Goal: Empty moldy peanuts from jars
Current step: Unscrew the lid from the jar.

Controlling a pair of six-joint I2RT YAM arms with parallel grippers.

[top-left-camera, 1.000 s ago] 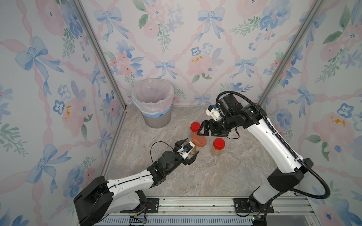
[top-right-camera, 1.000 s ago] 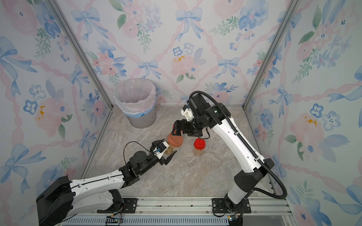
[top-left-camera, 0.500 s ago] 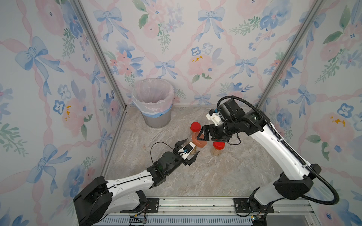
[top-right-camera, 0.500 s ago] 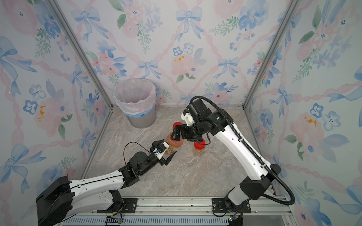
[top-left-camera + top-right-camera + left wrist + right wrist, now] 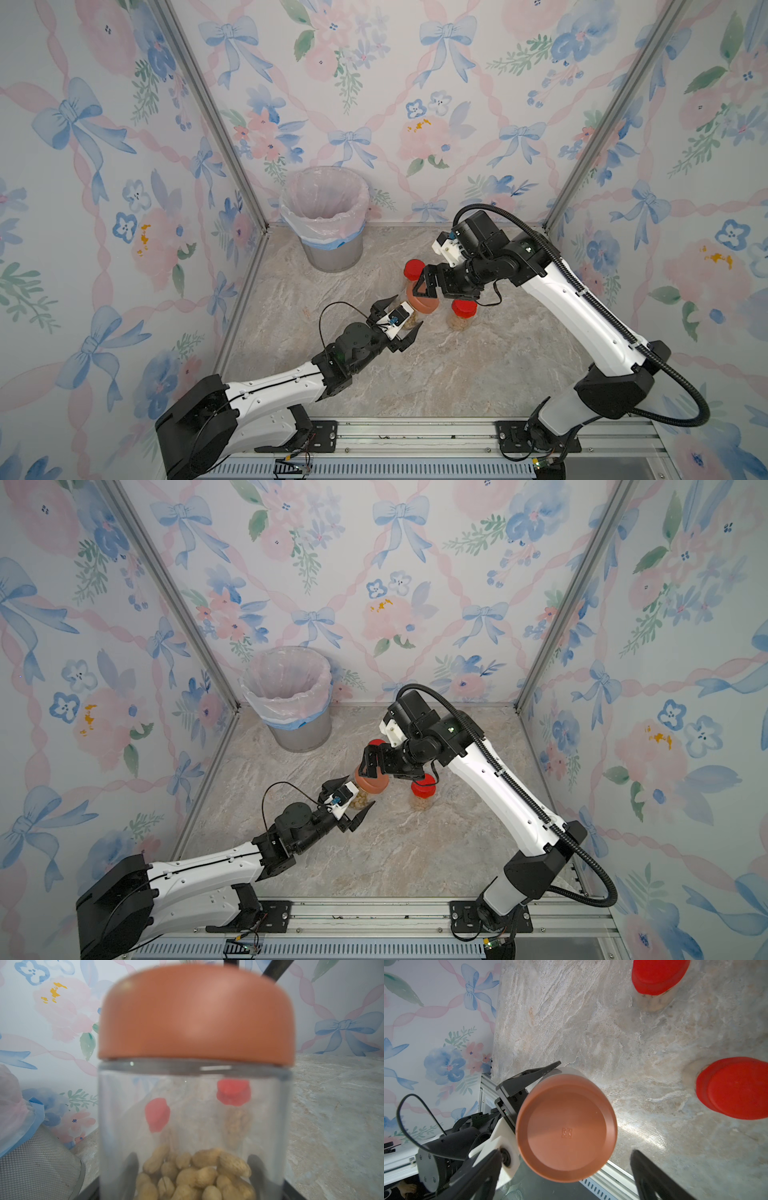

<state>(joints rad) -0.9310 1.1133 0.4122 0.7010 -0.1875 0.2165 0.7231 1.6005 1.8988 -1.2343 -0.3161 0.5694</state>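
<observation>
My left gripper (image 5: 405, 314) is shut on the wide clear jar (image 5: 195, 1118), which stands upright with its brown lid (image 5: 422, 301) on. The moldy peanuts (image 5: 197, 1174) lie heaped in its bottom, and the fingers (image 5: 131, 1167) show dark through the glass. My right gripper (image 5: 566, 1176) hangs open directly over the brown lid (image 5: 566, 1128), one finger on each side, apart from it. Two slim jars with red lids (image 5: 414, 270) (image 5: 463, 309) stand just behind and to the right, peanuts inside. Both top views show this.
A grey bin (image 5: 328, 216) with a pinkish liner stands at the back left against the wall; its mesh side (image 5: 41, 1167) is near the left gripper. Floral walls close three sides. The metal rail (image 5: 395, 432) runs along the front.
My right arm has barely moved, its gripper already near the brown lid before, jaws a little wider. The left gripper and its jar have stayed still.
</observation>
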